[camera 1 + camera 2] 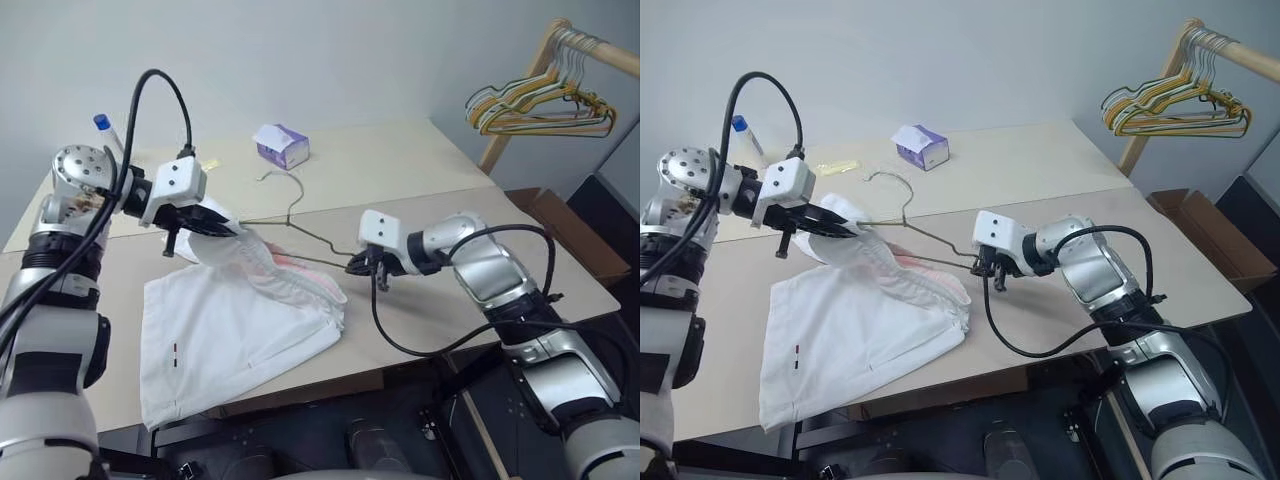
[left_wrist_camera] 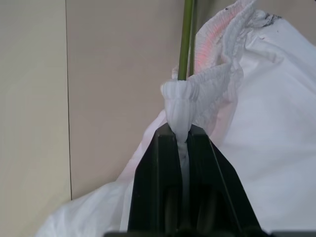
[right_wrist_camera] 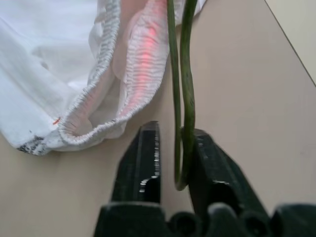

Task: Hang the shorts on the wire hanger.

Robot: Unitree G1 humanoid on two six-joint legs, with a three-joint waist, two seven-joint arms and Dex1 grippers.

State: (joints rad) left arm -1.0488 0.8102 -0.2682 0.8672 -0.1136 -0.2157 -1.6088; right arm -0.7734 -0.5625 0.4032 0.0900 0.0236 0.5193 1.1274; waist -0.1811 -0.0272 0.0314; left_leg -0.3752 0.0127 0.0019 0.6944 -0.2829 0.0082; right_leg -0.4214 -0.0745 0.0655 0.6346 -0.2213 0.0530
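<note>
Left tool (image 2: 180, 148) pinched tight, raised; right tool (image 3: 174, 148) lower, fingers parted.

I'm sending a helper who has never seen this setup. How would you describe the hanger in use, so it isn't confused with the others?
Start at the beige table, in front of the tissue pack. The wire hanger lies there, one shoulder inside the waistband of the white shorts. It is a single thin dark green wire with a silvery hook, unlike the bunch of yellowish hangers hanging on the wooden rack.

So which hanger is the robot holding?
The wire hanger, thin and dark green, with one shoulder inside the waistband of the shorts. The yellowish hangers hang on the wooden rack.
</note>
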